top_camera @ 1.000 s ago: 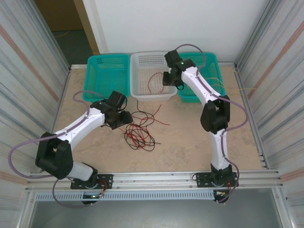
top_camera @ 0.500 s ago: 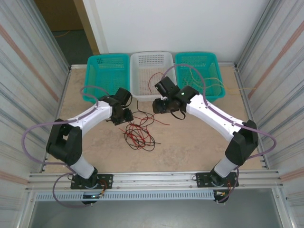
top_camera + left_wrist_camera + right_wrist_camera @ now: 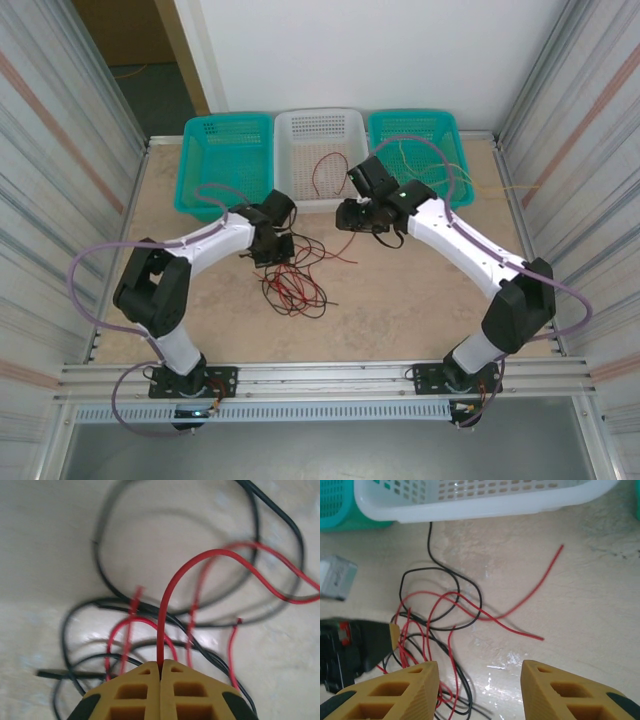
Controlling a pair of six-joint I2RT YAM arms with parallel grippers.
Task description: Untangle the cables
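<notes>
Left jaws pinch a thin glossy red cable (image 3: 161, 620); right jaws gape over looping cables (image 3: 451, 630).

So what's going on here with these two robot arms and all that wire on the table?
Two arms are working on a tangle of red and black cables on the table. The left end effector is shut on a red cable rising from the pile. The right end effector hovers open over the same tangle, holding nothing. A second red cable lies in the white basket.
</notes>
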